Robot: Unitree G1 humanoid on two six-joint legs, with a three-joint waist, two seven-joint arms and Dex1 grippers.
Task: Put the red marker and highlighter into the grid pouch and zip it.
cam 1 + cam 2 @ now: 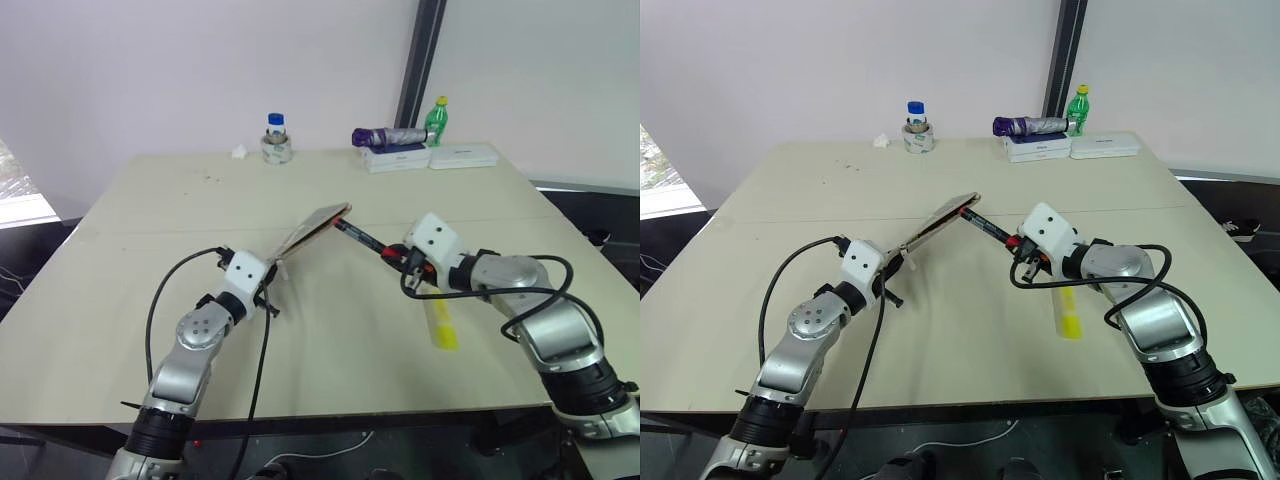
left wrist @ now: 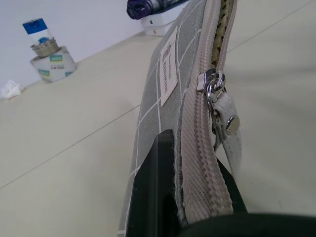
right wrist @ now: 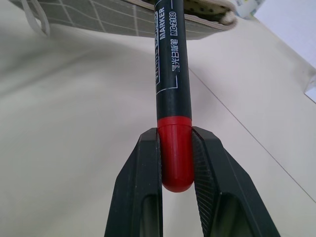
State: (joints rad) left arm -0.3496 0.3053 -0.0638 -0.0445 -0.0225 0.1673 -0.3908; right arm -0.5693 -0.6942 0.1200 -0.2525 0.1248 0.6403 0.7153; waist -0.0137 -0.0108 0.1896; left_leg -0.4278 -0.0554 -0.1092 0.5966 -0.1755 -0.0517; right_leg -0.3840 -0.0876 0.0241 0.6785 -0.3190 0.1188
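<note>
My left gripper [image 1: 272, 268] is shut on the near end of the grid pouch [image 1: 312, 228], holding it tilted up off the table with its open end away from me. In the left wrist view the pouch [image 2: 168, 84] shows its white label, its zip slider and the pull cord. My right gripper [image 1: 392, 254] is shut on the red cap of the red marker [image 1: 358, 236], whose black barrel points at the pouch's open end. The marker [image 3: 174, 94] reaches the pouch mouth [image 3: 197, 19] in the right wrist view. The yellow highlighter [image 1: 441, 324] lies on the table under my right forearm.
At the table's far edge stand a blue-capped jar on a tape roll [image 1: 276, 139], a green bottle with a yellow cap [image 1: 436, 121], a purple folded umbrella [image 1: 390, 136] and white boxes [image 1: 440, 157]. A crumpled white scrap [image 1: 238, 152] lies near the jar.
</note>
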